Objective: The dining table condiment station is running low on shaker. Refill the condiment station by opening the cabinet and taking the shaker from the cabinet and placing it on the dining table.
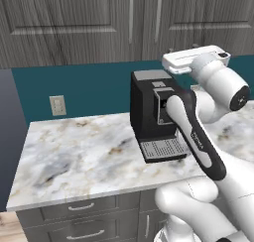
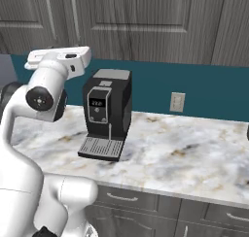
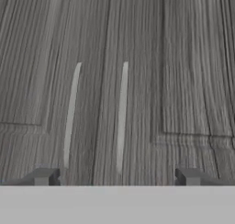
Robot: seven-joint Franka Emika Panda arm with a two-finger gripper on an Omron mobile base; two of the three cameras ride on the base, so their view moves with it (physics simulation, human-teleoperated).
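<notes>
The grey wood-grain cabinet [image 1: 74,23] [image 2: 146,17] hangs above the counter with both doors closed. Its two slim vertical bar handles [image 3: 71,115] [image 3: 121,113] stand side by side at the door seam in the hand view. My gripper [image 3: 117,177] is open, facing the doors a short way off; the handles lie between its fingertips [image 3: 43,176], left of centre, and nothing is held. My white hand [image 1: 194,58] [image 2: 61,56] is raised level with the lower edge of the cabinet. The shaker and the dining table are out of view.
A black coffee machine [image 1: 154,117] [image 2: 107,112] stands on the marble counter [image 1: 74,156] [image 2: 185,158] under my hand. A wall outlet [image 1: 58,105] [image 2: 177,102] sits on the teal backsplash. Grey drawers with curved handles [image 1: 79,206] run below the counter.
</notes>
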